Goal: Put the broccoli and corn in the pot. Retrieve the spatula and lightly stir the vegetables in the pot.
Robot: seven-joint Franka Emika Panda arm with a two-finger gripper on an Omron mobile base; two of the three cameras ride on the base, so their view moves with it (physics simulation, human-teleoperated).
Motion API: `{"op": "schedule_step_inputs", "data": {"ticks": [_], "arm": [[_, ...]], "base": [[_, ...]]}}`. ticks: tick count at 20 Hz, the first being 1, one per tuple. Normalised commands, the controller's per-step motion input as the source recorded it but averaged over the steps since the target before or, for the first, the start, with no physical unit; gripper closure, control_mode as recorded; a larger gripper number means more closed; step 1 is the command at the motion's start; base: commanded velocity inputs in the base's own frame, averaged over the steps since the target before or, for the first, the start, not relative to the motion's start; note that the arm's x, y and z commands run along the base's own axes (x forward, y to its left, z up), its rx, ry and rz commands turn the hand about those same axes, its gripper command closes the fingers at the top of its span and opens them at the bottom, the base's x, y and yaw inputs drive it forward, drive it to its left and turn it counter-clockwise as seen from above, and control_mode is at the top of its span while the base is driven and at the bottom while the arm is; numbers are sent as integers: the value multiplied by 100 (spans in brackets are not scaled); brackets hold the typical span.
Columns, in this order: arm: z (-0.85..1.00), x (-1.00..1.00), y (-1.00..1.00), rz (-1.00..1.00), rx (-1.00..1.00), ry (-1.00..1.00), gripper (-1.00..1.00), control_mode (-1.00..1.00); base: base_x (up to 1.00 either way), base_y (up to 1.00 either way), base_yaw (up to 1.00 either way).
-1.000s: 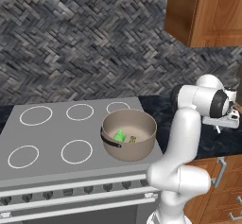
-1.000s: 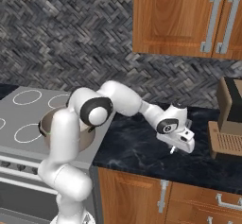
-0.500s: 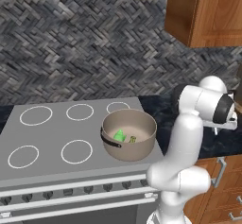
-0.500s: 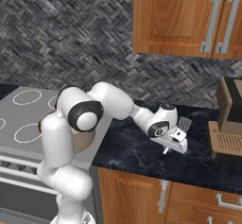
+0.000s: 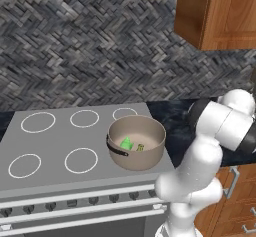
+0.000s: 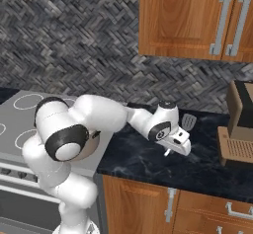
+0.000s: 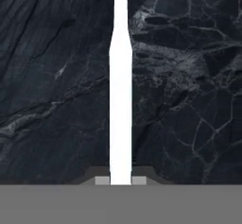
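The beige pot (image 5: 150,131) stands on the stove's right front part, with the bright green broccoli (image 5: 126,143) and the yellow-olive corn (image 5: 140,147) lying inside it. Over the dark counter to the right of the stove, my gripper (image 6: 174,148) is shut on the spatula's thin white handle (image 7: 120,100). In the hand view the handle runs straight up from between the fingertips (image 7: 138,180). The spatula's dark grey blade (image 6: 188,122) shows just beyond the hand, low over the counter.
A black marble counter (image 6: 148,164) runs right of the grey stove (image 5: 55,146) with its ring burners. A brown boxy appliance (image 6: 239,129) stands at the counter's far right. Wooden wall cabinets (image 6: 197,20) hang above, and the arm's elbow crosses in front of the stove.
The hand has shifted slightly left along the counter and its jaws have closed on the spatula handle. The arm's elbow has swung forward. The pot and vegetables have not moved.
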Motion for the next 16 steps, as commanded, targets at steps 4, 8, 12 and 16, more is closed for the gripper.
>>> {"op": "schedule_step_inputs", "data": {"ticks": [4,8,12,16], "arm": [[57,-38,27,0,-1,-6,100,-100],[62,-31,35,0,0,-2,100,-100],[69,-32,37,0,0,3,100,-100],[53,-40,27,-1,9,6,100,-100]], "base": [[0,0,0],[0,0,0],[0,0,0],[0,0,0]]}}
